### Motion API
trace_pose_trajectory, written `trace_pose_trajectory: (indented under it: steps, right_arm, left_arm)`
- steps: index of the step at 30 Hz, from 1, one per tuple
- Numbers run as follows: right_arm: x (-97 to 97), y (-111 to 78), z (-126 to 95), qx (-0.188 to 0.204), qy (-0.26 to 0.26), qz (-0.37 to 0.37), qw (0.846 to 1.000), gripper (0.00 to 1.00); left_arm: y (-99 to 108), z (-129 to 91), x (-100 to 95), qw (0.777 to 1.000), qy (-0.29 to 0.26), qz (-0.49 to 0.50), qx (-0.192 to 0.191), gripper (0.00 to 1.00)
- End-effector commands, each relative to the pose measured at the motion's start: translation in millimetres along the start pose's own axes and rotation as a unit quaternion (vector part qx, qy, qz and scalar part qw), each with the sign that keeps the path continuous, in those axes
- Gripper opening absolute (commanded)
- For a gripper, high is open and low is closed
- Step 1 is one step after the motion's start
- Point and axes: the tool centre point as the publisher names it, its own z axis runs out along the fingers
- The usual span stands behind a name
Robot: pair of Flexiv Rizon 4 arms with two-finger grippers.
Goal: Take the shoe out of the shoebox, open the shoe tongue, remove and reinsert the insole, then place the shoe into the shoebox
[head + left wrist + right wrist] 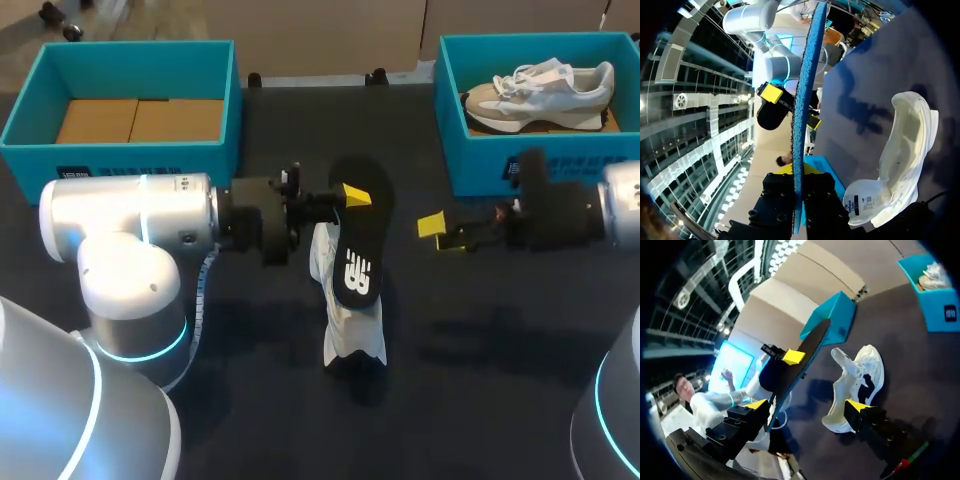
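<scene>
Black, blue-backed foam insole (360,245) sits clamped in my left gripper (345,200), mid-frame over the white mesh sneaker (352,325), presumably for reinsertion; my right gripper (440,232) hangs spread, empty.

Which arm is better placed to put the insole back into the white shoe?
Left. The left end effector grips the insole right by the white shoe; the right end effector is open, holding nothing, off to the side.

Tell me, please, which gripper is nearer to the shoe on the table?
Left. The left gripper, shut on the insole, is just above the shoe's far end. The right gripper is open, off to the shoe's right and apart from it.
</scene>
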Motion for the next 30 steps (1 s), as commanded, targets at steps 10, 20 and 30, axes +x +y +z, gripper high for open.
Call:
trace_pose_trajectory:
  steps: [10, 20, 30]
  right_arm:
    - [17.0, 18.6, -20.0, 0.117, 0.041, -0.36, 0.925, 1.0]
    - [17.0, 18.6, -20.0, 0.117, 0.041, -0.36, 0.925, 1.0]
    - [17.0, 18.6, -20.0, 0.117, 0.041, -0.36, 0.925, 1.0]
  left_arm:
    - [-0.3, 0.6, -0.5, 1.0, 0.001, 0.0, 0.0, 0.0]
    - [-0.3, 0.6, -0.5, 1.0, 0.001, 0.0, 0.0, 0.0]
    - [-0.3, 0.6, -0.5, 1.0, 0.001, 0.0, 0.0, 0.0]
